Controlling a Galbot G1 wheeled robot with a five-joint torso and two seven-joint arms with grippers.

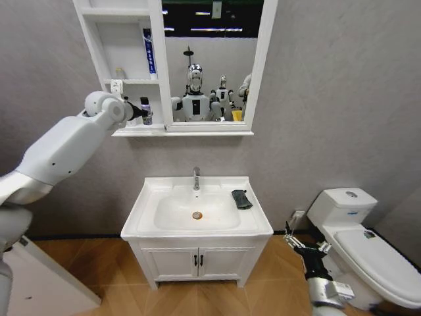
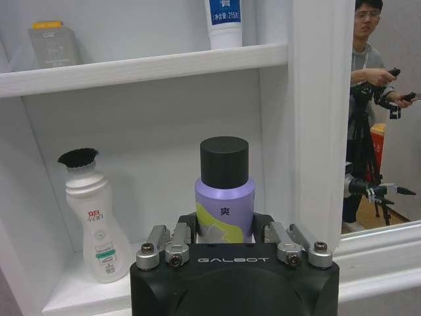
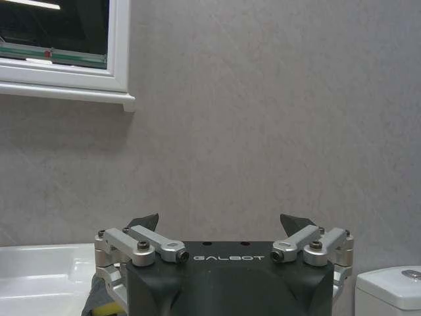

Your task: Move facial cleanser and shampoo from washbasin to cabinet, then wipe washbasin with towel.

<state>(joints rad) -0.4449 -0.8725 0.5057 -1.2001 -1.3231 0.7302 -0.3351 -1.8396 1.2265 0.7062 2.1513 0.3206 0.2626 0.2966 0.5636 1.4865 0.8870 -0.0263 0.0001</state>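
Note:
My left gripper (image 1: 141, 112) reaches into the bottom shelf of the white wall cabinet (image 1: 125, 39) and is shut on the shampoo (image 2: 225, 197), a purple bottle with a black cap held upright, not yet set down on the shelf board. One shelf up stands the facial cleanser (image 2: 225, 23), a blue and white tube (image 1: 149, 52). The dark towel (image 1: 241, 199) lies folded on the right rim of the washbasin (image 1: 151, 191). My right gripper (image 1: 306, 247) hangs low, to the right of the vanity, open and holding nothing (image 3: 220, 224).
A white bottle with a black brush top (image 2: 95, 224) stands close beside the shampoo. A small grey box (image 2: 52, 43) sits on the middle shelf. A mirror (image 1: 210, 59) adjoins the shelves. A toilet (image 1: 368, 243) stands at the right; the vanity doors (image 1: 197, 260) are shut.

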